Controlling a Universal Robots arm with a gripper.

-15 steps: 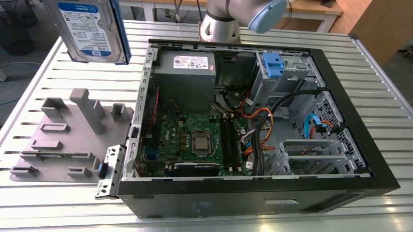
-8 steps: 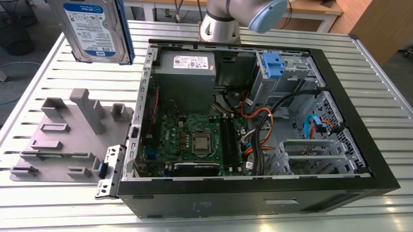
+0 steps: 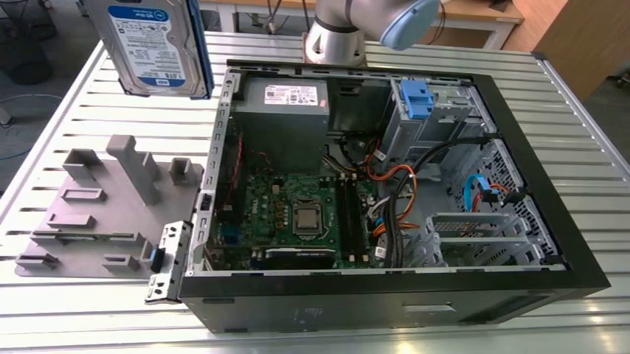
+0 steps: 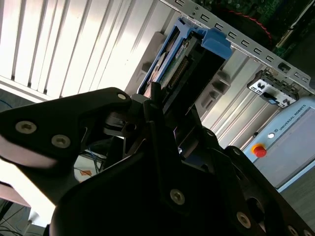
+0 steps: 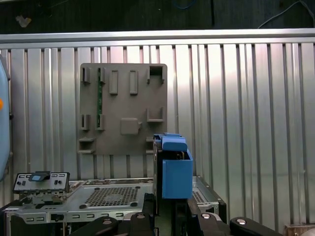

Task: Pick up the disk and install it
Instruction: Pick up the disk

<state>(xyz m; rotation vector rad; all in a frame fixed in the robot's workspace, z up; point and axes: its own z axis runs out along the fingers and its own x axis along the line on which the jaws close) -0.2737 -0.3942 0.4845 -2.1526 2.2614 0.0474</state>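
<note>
The disk (image 3: 158, 44) is silver metal with a white label under a blue band, framed by a blue plastic carrier. The counter (image 3: 69, 118) is pale silver, ribbed in long parallel slats. By the counter's edge on the exterior view's left lies a matt grey fixture plate (image 3: 94, 214). The computer case (image 3: 394, 306) is black outside and bare grey metal within. Its motherboard (image 3: 295, 214) is green with black slots. The power supply (image 3: 283, 103) is grey with a white label, and the second carrier (image 3: 415, 99) is blue. The cable bundle (image 3: 394, 181) is orange and black; one cable (image 3: 479, 190) is light blue. The robot arm (image 3: 340, 33) is silver with a pale blue cap.
</note>
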